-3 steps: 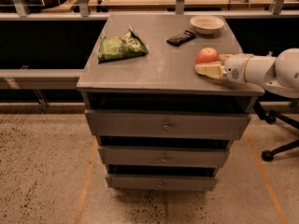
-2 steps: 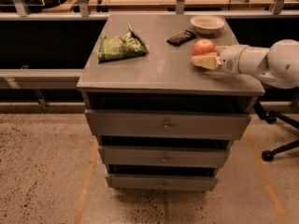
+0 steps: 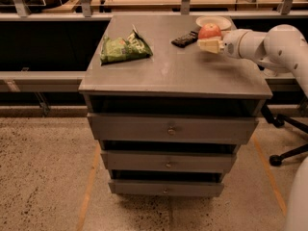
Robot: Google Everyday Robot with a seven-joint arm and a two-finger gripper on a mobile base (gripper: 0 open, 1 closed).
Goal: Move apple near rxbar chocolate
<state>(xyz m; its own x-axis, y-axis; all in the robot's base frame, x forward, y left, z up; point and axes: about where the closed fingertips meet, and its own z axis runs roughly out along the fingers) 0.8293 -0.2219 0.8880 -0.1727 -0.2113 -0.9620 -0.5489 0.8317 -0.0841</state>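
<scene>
The robot's white arm [image 3: 269, 44] comes in from the right edge, bends at a bulky rounded joint, and stretches its forearm leftward, roughly level, over the far right part of the grey metal tabletop [image 3: 183, 71]. At its end the gripper [image 3: 206, 44] points left, and its cream-coloured fingers [image 3: 208, 46] are closed on the lower part of the round red-orange apple [image 3: 210, 31], which shows a yellowish patch and sits on the far side of the fingers. The apple appears to be held a little above the surface, though whether it touches the surface cannot be told. Just to the left of the apple, and close to it, the flat rectangular rxbar chocolate [image 3: 185, 39] in its near-black wrapper lies at a slant on the tabletop. Right behind the apple, at the far right corner, stands a shallow white bowl [image 3: 215, 20], partly hidden by the fruit. A crumpled green snack bag [image 3: 124, 48] lies well apart on the left side of the tabletop. The tabletop crowns a grey cabinet with three drawers [image 3: 171, 129] stacked below it, each with a small round knob. On the speckled floor to the right, the dark legs of a wheeled chair [image 3: 284, 150] stand beside the cabinet.
</scene>
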